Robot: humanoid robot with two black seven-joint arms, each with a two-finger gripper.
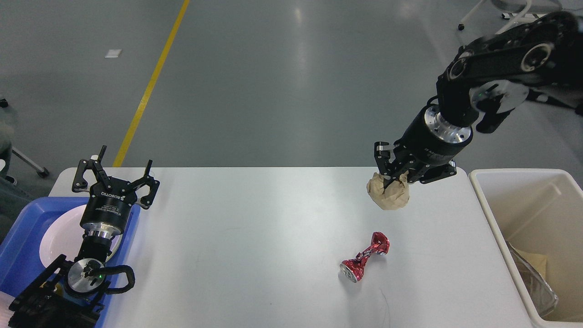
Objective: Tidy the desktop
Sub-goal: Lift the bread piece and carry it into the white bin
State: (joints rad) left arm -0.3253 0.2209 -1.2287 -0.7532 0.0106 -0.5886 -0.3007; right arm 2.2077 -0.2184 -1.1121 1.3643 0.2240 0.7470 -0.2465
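White counter (237,237) spread across the lower part of the head view, rounded corners at the far edge, grey floor beyond with a yellow line (150,86) running away at the left. Right gripper (392,175) raised over the counter's far right portion, jaws clenched on a crumpled beige paper ball (390,193), ball hanging below the fingers and clear of the surface as far as can be judged. Nearer the camera, well apart from the ball, a crushed red can (364,263) lying on its side on the counter, open end turned toward the near edge. Just off the counter's right edge, a cream bin (492,200), with some crinkled silvery wrapping and a tan scrap inside at its near end. Left gripper (120,171) at the counter's far left corner, pointing away from the camera, jaws released and spread wide with nothing between them. Under the left arm, a blue tray (23,237) overlapping the counter's left edge, a white plate (57,237) resting in it. Wheeled chair legs (496,27) at the top right on the floor, partly hidden behind the right arm.
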